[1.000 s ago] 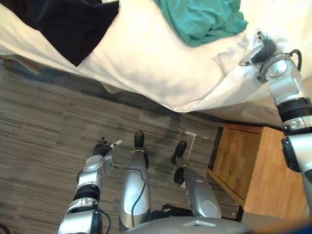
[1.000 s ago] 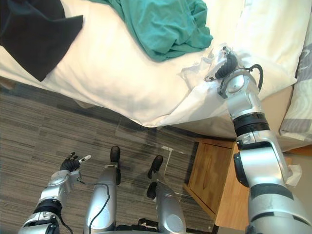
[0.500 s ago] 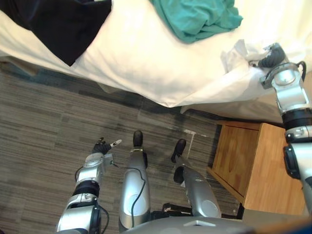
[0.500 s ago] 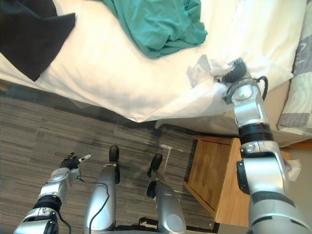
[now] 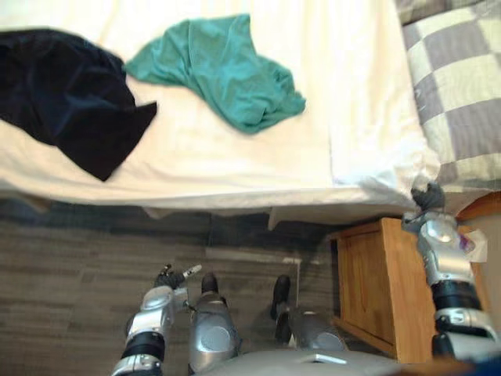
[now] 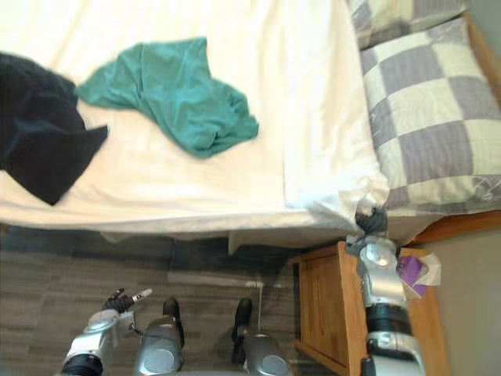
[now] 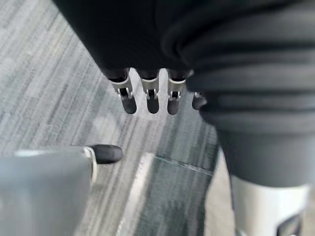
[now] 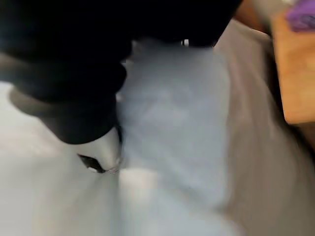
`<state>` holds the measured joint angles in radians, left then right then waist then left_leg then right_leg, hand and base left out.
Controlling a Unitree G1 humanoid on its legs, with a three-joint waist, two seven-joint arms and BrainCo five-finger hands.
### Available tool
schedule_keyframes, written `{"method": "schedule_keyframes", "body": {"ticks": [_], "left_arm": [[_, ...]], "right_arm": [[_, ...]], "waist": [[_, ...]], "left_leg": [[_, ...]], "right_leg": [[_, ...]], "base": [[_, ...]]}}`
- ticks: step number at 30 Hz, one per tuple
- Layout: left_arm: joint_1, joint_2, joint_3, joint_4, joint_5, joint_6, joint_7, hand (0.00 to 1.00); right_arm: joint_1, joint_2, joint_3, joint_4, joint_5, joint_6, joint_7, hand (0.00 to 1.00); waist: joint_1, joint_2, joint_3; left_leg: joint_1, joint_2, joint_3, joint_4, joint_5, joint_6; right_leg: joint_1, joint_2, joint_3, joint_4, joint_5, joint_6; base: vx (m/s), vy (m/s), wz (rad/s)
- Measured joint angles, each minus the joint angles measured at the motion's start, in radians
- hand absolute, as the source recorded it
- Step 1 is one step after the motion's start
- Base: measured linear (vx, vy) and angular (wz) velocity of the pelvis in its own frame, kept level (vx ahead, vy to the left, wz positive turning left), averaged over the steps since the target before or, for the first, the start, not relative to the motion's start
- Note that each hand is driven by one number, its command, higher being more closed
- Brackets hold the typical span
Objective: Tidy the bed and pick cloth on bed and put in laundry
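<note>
Crumpled teal cloth (image 5: 227,78) on white bed sheet (image 5: 235,164), well apart from both hands, right hand (image 6: 370,222) pinching the sheet's puckered corner (beside a grey-checked pillow (image 6: 430,102)), left hand (image 5: 167,276) slack-fingered, empty, above striped grey carpet (image 5: 63,258).

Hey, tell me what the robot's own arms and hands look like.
The left arm and right arm are silver-grey rounded segments with black bands at the joints. The left hand has a dark ribbed cover over its back and thumb base, and silver fingers with dark tips. The right hand wears the same dark cover above a shiny silver wrist.
</note>
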<state>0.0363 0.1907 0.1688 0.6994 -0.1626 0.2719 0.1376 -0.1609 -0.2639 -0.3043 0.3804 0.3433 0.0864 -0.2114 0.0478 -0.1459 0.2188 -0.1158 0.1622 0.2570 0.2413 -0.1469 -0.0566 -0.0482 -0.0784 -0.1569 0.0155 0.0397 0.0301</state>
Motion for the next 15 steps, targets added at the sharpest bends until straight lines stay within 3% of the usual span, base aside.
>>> {"method": "schedule_keyframes", "body": {"ticks": [1, 4, 7, 11, 15], "left_arm": [[0.014, -0.010, -0.001, 0.004, 0.000, 0.000, 0.000, 0.00], [0.074, -0.069, -0.009, 0.057, -0.002, -0.005, 0.000, 0.00], [0.121, -0.112, -0.010, 0.121, -0.024, -0.029, -0.001, 0.00], [0.145, -0.108, -0.009, 0.150, -0.025, -0.063, -0.010, 0.00], [0.157, -0.111, -0.002, 0.154, -0.038, -0.088, -0.036, 0.00]], "right_arm": [[0.016, 0.020, -0.019, 0.000, 0.031, -0.017, -0.007, 0.00], [0.120, 0.087, -0.114, 0.010, 0.261, -0.131, -0.033, 0.00], [0.229, 0.171, -0.221, 0.070, 0.496, -0.274, -0.025, 0.00], [0.313, 0.244, -0.283, 0.150, 0.517, -0.320, -0.028, 0.00], [0.363, 0.276, -0.347, 0.179, 0.518, -0.343, -0.026, 0.00]], "waist": [[-0.004, 0.006, -0.015], [-0.041, 0.056, -0.078], [-0.066, 0.108, -0.108], [-0.089, 0.119, -0.123], [-0.091, 0.121, -0.126]], "left_leg": [[0.018, -0.005, 0.006, -0.014, 0.002, 0.000], [0.098, -0.036, 0.031, -0.092, 0.019, 0.009], [0.194, -0.071, 0.066, -0.190, 0.045, 0.009], [0.263, -0.082, 0.081, -0.262, 0.071, 0.005], [0.313, -0.087, 0.101, -0.335, 0.098, 0.005]], "right_leg": [[0.009, -0.004, 0.005, 0.000, -0.003, 0.004], [0.048, -0.031, 0.010, 0.000, -0.019, 0.026], [0.082, -0.049, 0.042, 0.000, -0.032, 0.039], [0.115, -0.048, 0.050, -0.006, -0.040, 0.041], [0.130, -0.041, 0.058, -0.017, -0.042, 0.044]], "base": [[0.07, 0.015, -0.16], [0.04, 0.041, -0.12], [0.02, 0.070, -0.28], [0.00, 0.031, -0.13], [-0.02, 0.003, -0.08]]}}
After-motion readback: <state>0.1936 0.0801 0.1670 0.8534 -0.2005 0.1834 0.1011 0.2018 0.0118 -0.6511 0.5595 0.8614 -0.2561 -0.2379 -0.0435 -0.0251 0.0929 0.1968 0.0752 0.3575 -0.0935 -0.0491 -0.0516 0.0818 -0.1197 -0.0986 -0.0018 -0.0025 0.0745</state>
